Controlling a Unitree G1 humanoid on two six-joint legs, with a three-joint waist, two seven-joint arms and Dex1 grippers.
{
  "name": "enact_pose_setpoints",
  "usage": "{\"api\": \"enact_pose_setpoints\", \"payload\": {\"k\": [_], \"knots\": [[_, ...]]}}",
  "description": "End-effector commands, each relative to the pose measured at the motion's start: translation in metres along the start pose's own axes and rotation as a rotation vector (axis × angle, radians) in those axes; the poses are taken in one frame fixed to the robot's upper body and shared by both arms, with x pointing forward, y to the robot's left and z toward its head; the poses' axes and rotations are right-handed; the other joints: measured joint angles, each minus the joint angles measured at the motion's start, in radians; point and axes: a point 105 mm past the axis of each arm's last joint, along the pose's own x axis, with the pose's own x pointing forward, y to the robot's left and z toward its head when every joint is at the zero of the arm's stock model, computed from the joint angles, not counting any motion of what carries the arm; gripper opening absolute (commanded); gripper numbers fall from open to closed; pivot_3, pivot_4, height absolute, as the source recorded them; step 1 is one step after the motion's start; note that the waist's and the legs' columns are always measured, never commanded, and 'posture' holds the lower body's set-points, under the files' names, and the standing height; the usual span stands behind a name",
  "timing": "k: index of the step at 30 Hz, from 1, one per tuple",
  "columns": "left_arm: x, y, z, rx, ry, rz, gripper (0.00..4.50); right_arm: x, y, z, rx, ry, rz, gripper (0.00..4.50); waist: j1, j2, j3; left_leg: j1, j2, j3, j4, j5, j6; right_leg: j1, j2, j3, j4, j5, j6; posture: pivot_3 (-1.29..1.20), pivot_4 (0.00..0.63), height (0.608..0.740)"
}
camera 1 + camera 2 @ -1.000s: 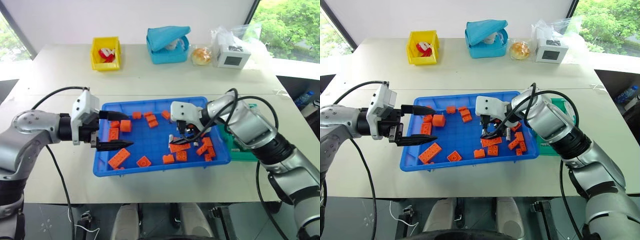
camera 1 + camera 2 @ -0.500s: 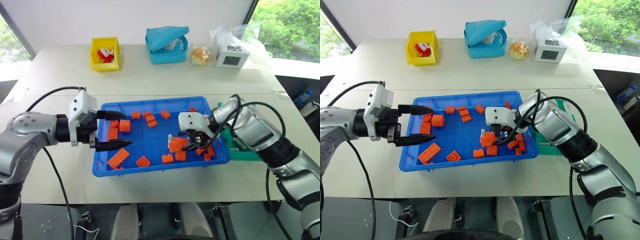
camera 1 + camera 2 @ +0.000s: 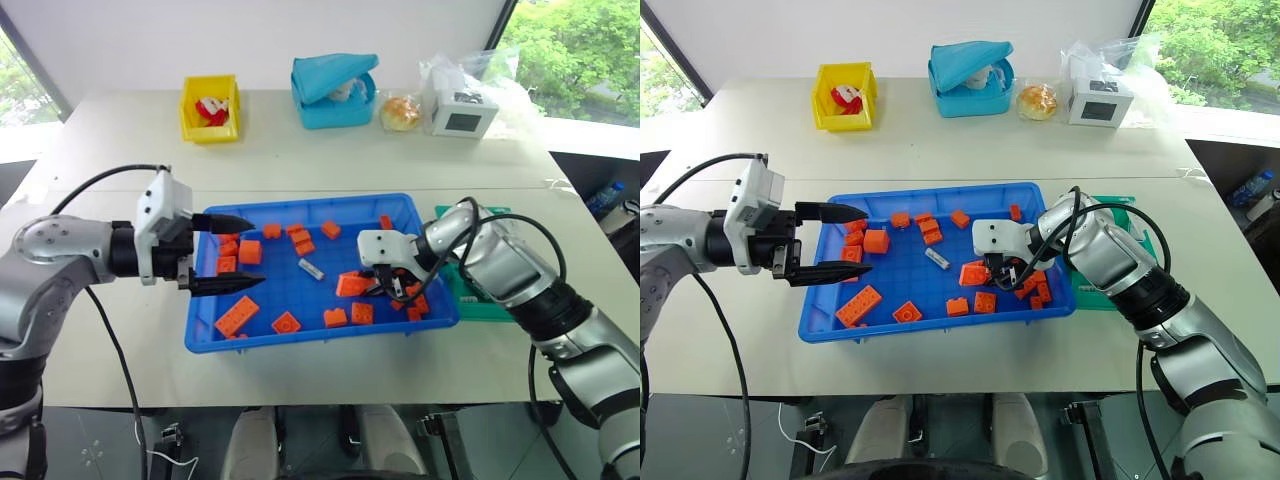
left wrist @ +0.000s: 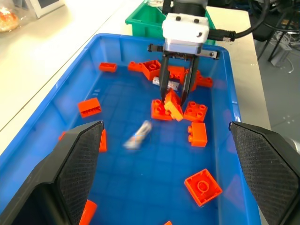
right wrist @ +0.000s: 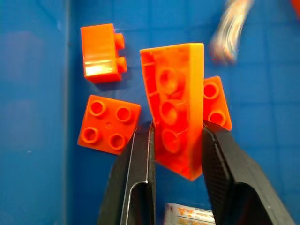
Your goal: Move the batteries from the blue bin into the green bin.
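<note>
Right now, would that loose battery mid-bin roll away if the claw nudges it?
Probably rolls: the battery is a smooth cylinder lying on its side on the blue bin's flat floor. Its shiny metal skin likely slips in a narrow pinch.

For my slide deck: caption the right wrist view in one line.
Right gripper closed on a tilted orange brick above the blue bin, a blurred battery beyond.

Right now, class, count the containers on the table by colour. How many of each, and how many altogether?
Bright blue: 1, the blue bin
Teal-green: 1, the green bin
Yellow: 1, the yellow bin
Light blue: 1, the lidded box
Total: 4
</note>
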Motion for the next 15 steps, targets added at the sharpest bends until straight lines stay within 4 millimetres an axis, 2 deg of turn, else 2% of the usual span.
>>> {"api": "enact_pose_setpoints", "payload": {"k": [1, 6, 11, 14, 15], "knots": [[-0.003, 0.003, 0.009, 0.045, 0.000, 0.010, 4.50, -0.012, -0.013, 0.020, -0.031, -0.047, -0.051, 0.81, -0.001, 0.000, 0.000, 0.000, 0.000, 0.000, 0.000, 0.000, 0.000, 0.000, 0.000, 0.000, 0.000, 0.000, 0.000, 0.00, 0.150, 0.736], [-0.002, 0.004, 0.008, 0.045, 0.001, 0.008, 4.50, -0.007, -0.034, 0.061, -0.067, -0.135, -0.098, 0.81, -0.006, 0.000, 0.000, 0.000, 0.000, 0.000, 0.000, 0.000, 0.000, -0.001, 0.001, 0.000, 0.001, 0.001, 0.002, 0.00, 0.150, 0.736], [-0.006, 0.006, 0.004, 0.039, 0.015, 0.023, 4.50, 0.020, -0.049, 0.109, -0.081, -0.229, -0.122, 0.81, -0.004, 0.000, 0.000, 0.000, 0.001, 0.000, 0.000, 0.000, 0.000, -0.001, 0.001, 0.000, 0.001, 0.001, 0.002, 0.00, 0.150, 0.736], [-0.013, 0.008, 0.003, 0.035, 0.026, 0.049, 4.50, 0.041, -0.045, 0.136, -0.033, -0.294, -0.076, 0.81, -0.005, 0.000, 0.000, -0.001, 0.001, 0.000, 0.000, 0.000, 0.000, -0.001, 0.001, 0.000, 0.001, 0.001, 0.002, 0.00, 0.150, 0.736], [-0.016, 0.008, 0.003, 0.035, 0.026, 0.056, 4.50, 0.049, -0.043, 0.142, -0.024, -0.304, -0.063, 1.29, -0.006, 0.000, 0.000, -0.001, 0.001, 0.000, 0.000, 0.000, 0.000, -0.001, 0.001, 0.000, 0.001, 0.001, 0.002, 0.00, 0.150, 0.736]]}}
